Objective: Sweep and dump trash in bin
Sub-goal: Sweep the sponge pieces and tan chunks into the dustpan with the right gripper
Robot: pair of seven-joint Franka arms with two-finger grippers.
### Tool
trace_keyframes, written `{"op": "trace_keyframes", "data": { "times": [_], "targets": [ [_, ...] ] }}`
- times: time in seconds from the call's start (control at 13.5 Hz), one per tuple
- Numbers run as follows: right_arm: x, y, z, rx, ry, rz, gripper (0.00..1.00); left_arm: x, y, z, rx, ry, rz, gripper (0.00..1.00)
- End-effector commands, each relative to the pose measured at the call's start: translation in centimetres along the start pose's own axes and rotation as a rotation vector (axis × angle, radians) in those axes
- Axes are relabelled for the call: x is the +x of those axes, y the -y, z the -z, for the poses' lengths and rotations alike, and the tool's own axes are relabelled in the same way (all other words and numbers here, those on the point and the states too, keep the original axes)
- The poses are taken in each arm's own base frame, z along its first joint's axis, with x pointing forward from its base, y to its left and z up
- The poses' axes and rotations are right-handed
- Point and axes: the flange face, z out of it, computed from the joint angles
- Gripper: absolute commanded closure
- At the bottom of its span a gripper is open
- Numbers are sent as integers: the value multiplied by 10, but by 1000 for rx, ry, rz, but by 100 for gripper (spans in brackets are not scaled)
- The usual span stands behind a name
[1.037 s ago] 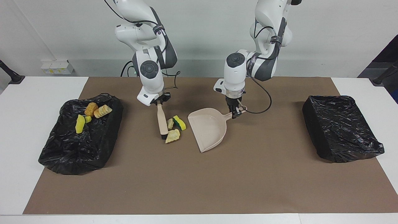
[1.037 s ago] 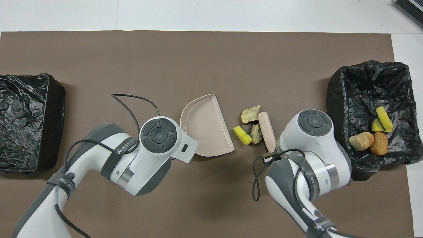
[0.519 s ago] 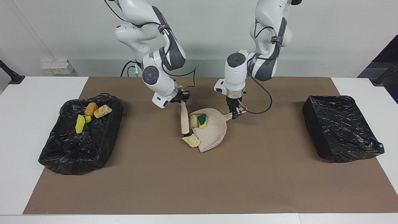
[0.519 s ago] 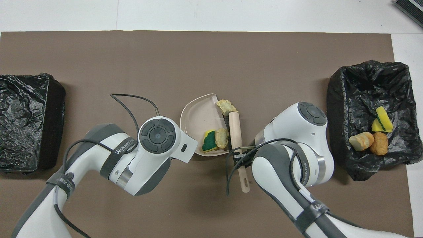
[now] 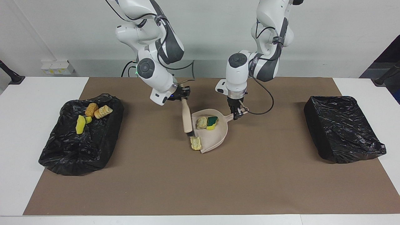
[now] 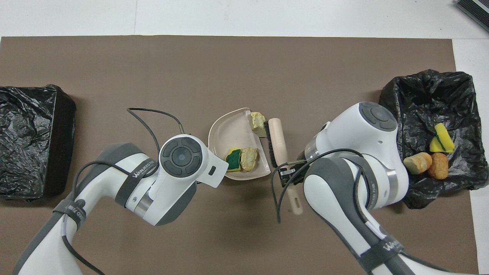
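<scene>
- While my right gripper [image 5: 182, 97] is clamped on the brush [image 5: 187, 117] handle, the bristles move, lifted, just off the dustpan [image 5: 215, 137] mouth.
- My left gripper [image 5: 236, 113] is closed on the dustpan handle, the pan lying flat on the brown mat [image 5: 200, 175].
- Two scraps sit inside the pan: a green-backed sponge bit [image 5: 212, 122] touching a beige lump [image 5: 202, 122].
- A third yellowish scrap [image 5: 196, 143] lies at the pan's lip, just beside the bristle tip.
- Four more scraps [image 5: 93, 114] lie in the black-lined bin [image 5: 75, 150] toward the right arm's end.
- I see a second black-lined bin [image 5: 340, 131] toward the left arm's end.
</scene>
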Motion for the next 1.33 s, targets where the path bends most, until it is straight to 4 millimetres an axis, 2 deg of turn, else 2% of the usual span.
{"op": "trace_keyframes", "data": {
  "times": [0.0, 0.22, 0.3, 0.37, 0.44, 0.59, 0.74, 0.89, 0.96, 1.11, 1.19, 1.26],
  "targets": [
    [24, -17, 7, -164, 32, 85, 100, -10, -1, 1, 22, -7, 10, 100],
    [75, -10, -3, -278, 91, 137, 100, -10, 0, 1, 22, -7, 30, 100],
    [81, -2, -14, -272, 93, 144, 100, -10, 0, 1, 22, -7, 37, 100],
    [86, 19, -30, -262, 83, 155, 100, -10, 0, 1, 22, -7, 39, 100],
    [87, 39, -44, -242, 79, 143, 100, -10, 0, 1, 22, -7, 39, 100],
    [83, 49, -46, -224, 101, 124, 100, -14, 4, 0, 20, -5, 51, 100],
    [76, 72, -51, -88, 131, 32, 100, -14, 4, 0, 20, -5, 50, 100],
    [64, 83, -55, -29, 210, 10, 100, -15, 5, -1, 20, -5, 50, 100],
    [58, 82, -53, -34, 240, 14, 100, -15, 5, -1, 20, -5, 43, 100],
    [51, 81, -36, -2, 243, -7, 100, -16, 6, -1, 20, -4, 37, 100],
    [42, 81, -15, 5, 224, -16, 100, -17, 7, -1, 19, -4, 37, 100],
    [32, 72, 6, -15, 215, -62, 100, -19, 13, -1, 21, -5, 39, 100]
  ]
}}
